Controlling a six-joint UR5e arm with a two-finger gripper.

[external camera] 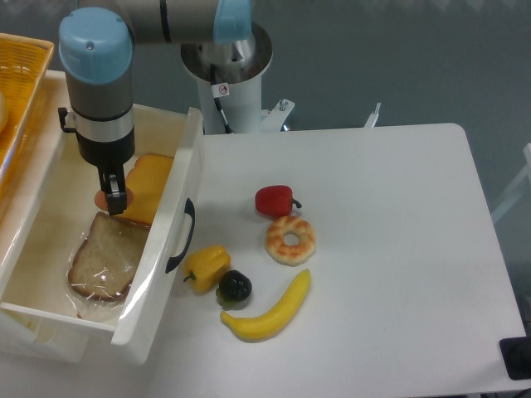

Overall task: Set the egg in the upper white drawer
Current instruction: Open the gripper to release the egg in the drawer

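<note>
table (398,249): white | on it: red pepper (275,201), donut (290,240), yellow pepper (207,265), banana (268,310), black fruit (234,287)

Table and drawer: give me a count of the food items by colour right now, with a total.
Red: 1, red pepper
Yellow: 3, yellow pepper, banana, cheese slice
Black: 1, dark round fruit
Tan/brown: 2, donut, bread slice
Pinkish: 1, egg, partly hidden by the gripper
Total: 8
</note>
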